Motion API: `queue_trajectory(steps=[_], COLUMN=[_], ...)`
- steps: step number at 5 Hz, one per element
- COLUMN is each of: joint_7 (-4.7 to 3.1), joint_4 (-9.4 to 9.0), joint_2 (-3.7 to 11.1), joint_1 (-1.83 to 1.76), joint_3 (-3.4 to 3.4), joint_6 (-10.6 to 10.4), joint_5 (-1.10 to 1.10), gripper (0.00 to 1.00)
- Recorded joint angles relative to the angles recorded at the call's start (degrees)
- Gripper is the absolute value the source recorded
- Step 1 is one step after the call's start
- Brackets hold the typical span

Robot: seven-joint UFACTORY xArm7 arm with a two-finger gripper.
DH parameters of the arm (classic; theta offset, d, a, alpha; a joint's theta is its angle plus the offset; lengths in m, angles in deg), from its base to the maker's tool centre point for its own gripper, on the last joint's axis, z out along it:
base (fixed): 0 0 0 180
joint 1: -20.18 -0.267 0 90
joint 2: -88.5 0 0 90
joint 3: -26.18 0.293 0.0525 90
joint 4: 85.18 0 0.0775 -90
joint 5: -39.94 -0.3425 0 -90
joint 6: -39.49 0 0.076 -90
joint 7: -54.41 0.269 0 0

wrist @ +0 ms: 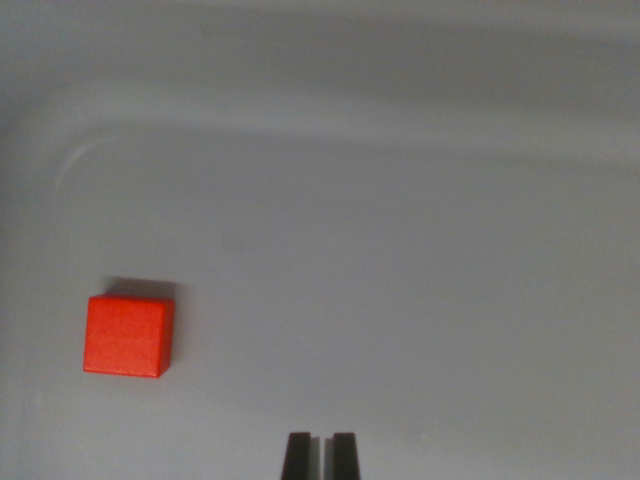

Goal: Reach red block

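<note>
Two dark fingertips of the gripper point(320, 455) poke up from the bottom edge of the frame, a little right of centre, and they are the closest thing to the lens. They stand nearly pressed together, with only a thin pale slit between them, and they pinch nothing. Going from the left side of the frame: the block point(128, 335) sits at the lower left, flat on the pale grey floor of what looks like a shallow tray point(400, 250), its red top face turned almost squarely to the camera and a short shadow lying along its upper edge. It is roughly cubic, so it shows no real long axis; its edges run close to the frame's own edges, with a slight tilt. Rightward from it the floor is bare across the middle and right of the frame, and a curved, raised rim arcs across the upper part, bending down at the upper left. The relation that matters is plain: the block lies to the left of the fingertips and somewhat above them in the frame, well apart from them, with bare floor between. To reach it, I judge the wrist needs to travel toward the wrist view's left and a little forward until the block comes in line with the slit, and the jaws would have to part before any grasp.
</note>
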Motion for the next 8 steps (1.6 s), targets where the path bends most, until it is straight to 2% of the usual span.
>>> queue_trajectory(steps=[1, 2, 3, 4, 5, 6, 7, 8], joint_7=[0.0, -0.05, -0.05, -0.11, -0.11, -0.16, -0.16, -0.22], joint_4=[0.0, -1.13, -1.13, -2.34, -2.34, -3.56, -3.56, -4.76], joint_2=[0.0, 1.49, 1.49, 3.08, 3.08, 4.68, 4.68, 6.26], joint_1=[0.0, -0.64, -0.64, -1.33, -1.33, -2.02, -2.02, -2.7], joint_3=[0.0, 0.48, 0.48, 1.0, 1.0, 1.52, 1.52, 2.04], joint_6=[0.0, -2.5, -2.5, -5.2, -5.2, -8.0, -8.0, -10.6], joint_5=[0.0, 0.14, 0.14, 0.3, 0.3, 0.45, 0.45, 0.6], gripper=[0.0, 0.0, 0.0, 0.0, 0.0, 0.0, 0.0, 0.0])
